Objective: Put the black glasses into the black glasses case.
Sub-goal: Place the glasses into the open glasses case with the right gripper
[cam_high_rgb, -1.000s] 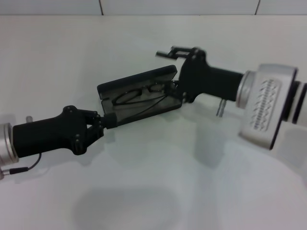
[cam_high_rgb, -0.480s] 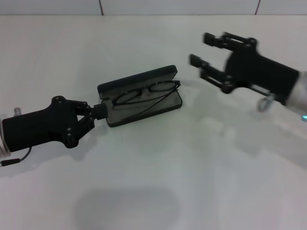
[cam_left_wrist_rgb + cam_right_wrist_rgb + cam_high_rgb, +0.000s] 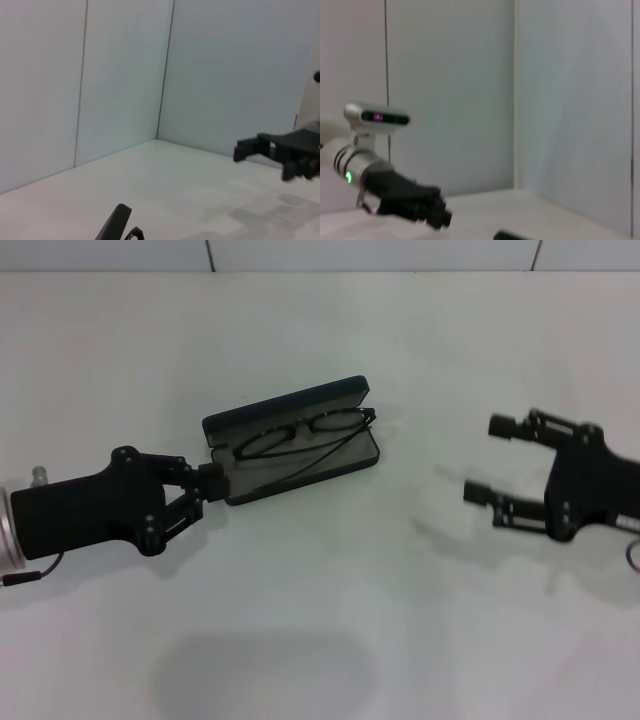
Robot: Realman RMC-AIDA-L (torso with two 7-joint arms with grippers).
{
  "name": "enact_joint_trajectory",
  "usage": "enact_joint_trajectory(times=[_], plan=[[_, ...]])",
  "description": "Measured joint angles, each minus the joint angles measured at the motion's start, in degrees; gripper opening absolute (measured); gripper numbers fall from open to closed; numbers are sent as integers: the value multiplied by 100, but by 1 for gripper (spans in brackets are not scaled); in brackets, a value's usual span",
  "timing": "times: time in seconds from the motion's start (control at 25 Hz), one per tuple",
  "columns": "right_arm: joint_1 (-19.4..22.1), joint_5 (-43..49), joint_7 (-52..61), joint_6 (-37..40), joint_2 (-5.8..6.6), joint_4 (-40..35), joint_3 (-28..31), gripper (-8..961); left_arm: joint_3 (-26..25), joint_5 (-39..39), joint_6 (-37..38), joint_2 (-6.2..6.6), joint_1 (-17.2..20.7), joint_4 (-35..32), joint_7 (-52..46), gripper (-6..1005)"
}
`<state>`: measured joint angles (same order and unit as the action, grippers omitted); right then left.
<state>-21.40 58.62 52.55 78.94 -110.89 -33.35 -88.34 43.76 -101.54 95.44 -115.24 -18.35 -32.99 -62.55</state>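
The left gripper (image 3: 212, 483) sits at centre left of the head view, its fingers drawn together in the air above the near left corner of the black glasses case (image 3: 300, 462). The case lies open just above the frame's middle, its lid (image 3: 285, 406) standing along the far edge. The black glasses (image 3: 300, 434) rest inside on the grey lining, rims toward the lid, one rim reaching the case's right end.

The right gripper (image 3: 488, 458) hovers at centre right, well apart from the case, with its two fingers (image 3: 510, 426) spread wide. Bare white table (image 3: 330, 580) lies between them and fills the lower frame. The table's far edge meets a white wall (image 3: 120, 254) along the top.
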Motion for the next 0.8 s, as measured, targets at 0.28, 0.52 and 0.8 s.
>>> enact_joint_trajectory(times=[0.28,0.52,0.8], plan=[[94,855,-135,24,-87,58,113,798,10,-88,-329,-80,23,0,-4,218],[207,1142,-436,-14,-228,109,160,848,46,-352,-491,-146,25,2,44,343],[267,1140,-529,-16,-274,225,237,845,52,-497,-499,-233,32,3,163,615]])
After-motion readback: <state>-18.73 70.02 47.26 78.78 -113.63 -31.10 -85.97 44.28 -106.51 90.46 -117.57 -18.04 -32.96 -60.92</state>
